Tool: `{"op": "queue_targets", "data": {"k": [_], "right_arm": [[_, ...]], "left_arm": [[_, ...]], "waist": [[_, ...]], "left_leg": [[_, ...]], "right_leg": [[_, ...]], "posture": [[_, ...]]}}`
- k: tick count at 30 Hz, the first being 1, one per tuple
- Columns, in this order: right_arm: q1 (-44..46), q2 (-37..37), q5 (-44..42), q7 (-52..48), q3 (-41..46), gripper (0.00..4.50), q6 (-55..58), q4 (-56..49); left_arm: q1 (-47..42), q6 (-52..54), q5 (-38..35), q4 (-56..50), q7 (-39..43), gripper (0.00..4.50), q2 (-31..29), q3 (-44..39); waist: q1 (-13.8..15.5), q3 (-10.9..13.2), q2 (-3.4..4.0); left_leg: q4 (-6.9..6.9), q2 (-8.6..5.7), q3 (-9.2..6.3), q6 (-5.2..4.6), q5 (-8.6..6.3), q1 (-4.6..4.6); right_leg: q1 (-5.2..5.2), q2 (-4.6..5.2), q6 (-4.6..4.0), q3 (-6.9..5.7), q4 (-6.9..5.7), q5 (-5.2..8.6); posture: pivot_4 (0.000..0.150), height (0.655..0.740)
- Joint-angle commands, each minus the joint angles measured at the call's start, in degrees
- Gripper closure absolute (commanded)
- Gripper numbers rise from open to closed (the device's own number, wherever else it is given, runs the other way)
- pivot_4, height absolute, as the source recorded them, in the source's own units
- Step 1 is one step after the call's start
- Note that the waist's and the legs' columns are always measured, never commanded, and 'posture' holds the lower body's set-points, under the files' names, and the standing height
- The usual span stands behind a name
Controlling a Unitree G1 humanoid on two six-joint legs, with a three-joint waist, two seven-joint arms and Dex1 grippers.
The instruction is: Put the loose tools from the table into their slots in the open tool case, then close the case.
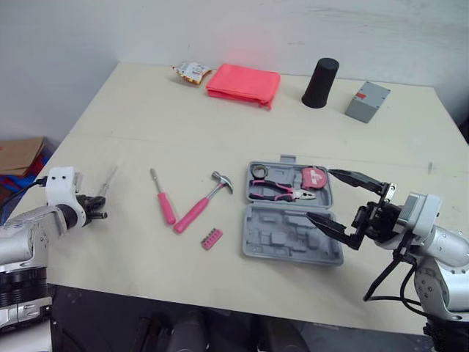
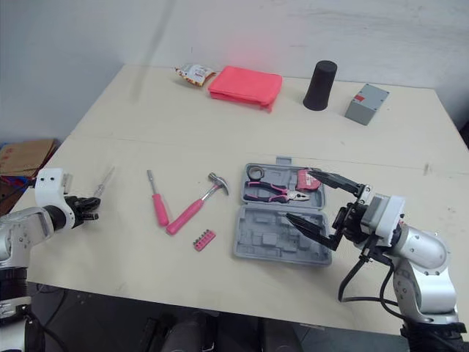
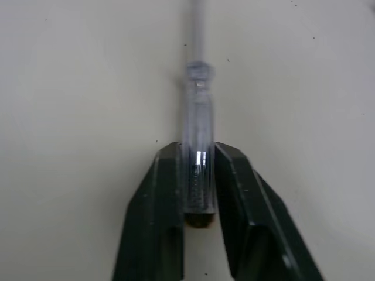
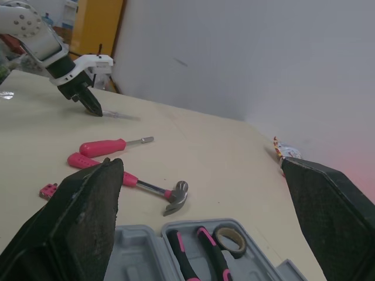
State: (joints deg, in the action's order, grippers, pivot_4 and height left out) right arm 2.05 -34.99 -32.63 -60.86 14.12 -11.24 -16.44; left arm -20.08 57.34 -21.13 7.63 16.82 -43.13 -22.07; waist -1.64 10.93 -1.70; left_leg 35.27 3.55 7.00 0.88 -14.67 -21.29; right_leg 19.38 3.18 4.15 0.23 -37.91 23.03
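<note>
An open grey tool case [image 1: 293, 235] lies at the table's front right, with pink-handled pliers [image 1: 282, 192], a red tape measure [image 1: 315, 177] and a roll of tape [image 1: 259, 172] in its far half. Left of it lie a pink-handled hammer [image 1: 201, 204], a pink screwdriver [image 1: 164, 199] and a pink bit holder [image 1: 211, 238]. My left gripper [image 3: 199, 175] is shut on the handle of a clear screwdriver [image 1: 108, 181] near the table's left edge. Over the case's right side, my right gripper [image 1: 319, 193] stands wide open with nothing in it.
At the far edge sit a snack packet [image 1: 191, 72], a folded pink cloth [image 1: 244, 84], a black cylinder [image 1: 320, 83] and a grey box [image 1: 367, 101]. A cardboard box [image 1: 18, 154] is on the floor to the left.
</note>
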Motion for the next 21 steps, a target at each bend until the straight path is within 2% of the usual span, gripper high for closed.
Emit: {"op": "queue_targets", "data": {"k": [1, 4, 7, 12, 16, 18, 21], "right_arm": [[-1.05, -0.54, 0.12, 0.67, 2.28, 0.00, -1.40, -1.65], [-2.73, -0.82, 0.97, 1.00, 3.58, 0.00, -2.52, -1.39], [-4.20, -1.28, 1.04, 0.13, 5.39, 0.00, -3.75, 0.16], [-6.71, -3.76, 1.24, -3.42, 9.01, 0.00, -6.97, 4.84], [-8.25, -4.93, 0.89, -4.41, 10.80, 0.00, -8.07, 6.97], [-9.17, -5.03, 0.80, -4.44, 11.29, 0.00, -8.14, 6.96], [-11.52, -4.97, 0.47, -4.03, 12.10, 0.00, -7.70, 5.91]], "left_arm": [[1.82, -4.02, 0.60, 2.01, 1.20, 4.49, 1.47, -0.89], [3.17, -20.04, -0.82, -3.62, 10.07, 4.49, 1.04, -2.61], [4.55, -31.04, -0.20, -8.12, 21.79, 4.49, -2.80, 0.67], [0.30, -43.13, 1.78, -14.21, 39.13, 4.49, -7.88, 12.86], [-8.95, -44.41, 5.02, -16.81, 46.33, 4.49, -5.65, 25.55], [-14.86, -43.66, 9.65, -16.88, 48.55, 4.49, -3.36, 33.14], [-22.13, -35.48, 14.25, -17.22, 47.31, 4.49, 1.29, 40.82]], "waist": [[-0.12, -0.03, 0.06], [0.00, 0.01, 0.00], [-0.01, 0.11, -0.39], [0.35, 0.09, -0.26], [0.17, 0.08, -0.21], [0.17, 0.08, -0.21], [-0.06, 0.08, -0.20]], "left_leg": [[0.00, 0.00, 0.00, 0.00, 0.00, 0.03], [-0.01, 0.02, -0.01, -0.01, 0.00, 0.00], [-0.01, 0.05, -0.05, 0.18, 0.10, -0.23], [-0.02, -0.04, 0.04, 0.15, 0.00, -0.27], [-0.02, -0.07, 0.15, 0.07, -0.05, -0.27], [0.02, -0.04, 0.16, 0.09, -0.04, -0.30], [0.33, 0.18, 0.15, 0.15, -0.04, -0.36]], "right_leg": [[-0.02, 0.00, 0.00, 0.00, 0.00, 0.00], [0.02, -0.02, 0.00, -0.03, -0.03, 0.00], [0.17, -0.05, -0.02, -0.09, 0.05, -0.01], [0.02, 0.04, -0.01, -0.08, 0.38, -0.01], [-0.01, -0.02, 0.02, 0.01, 0.47, -0.02], [0.03, -0.15, 0.05, 0.09, 0.45, -0.04], [0.02, -0.54, 0.09, 0.30, 0.45, -0.06]], "posture": [[0.150, 0.7400], [0.150, 0.7400], [0.150, 0.7400], [0.150, 0.7400], [0.150, 0.7400], [0.150, 0.7400], [0.150, 0.7400]]}}
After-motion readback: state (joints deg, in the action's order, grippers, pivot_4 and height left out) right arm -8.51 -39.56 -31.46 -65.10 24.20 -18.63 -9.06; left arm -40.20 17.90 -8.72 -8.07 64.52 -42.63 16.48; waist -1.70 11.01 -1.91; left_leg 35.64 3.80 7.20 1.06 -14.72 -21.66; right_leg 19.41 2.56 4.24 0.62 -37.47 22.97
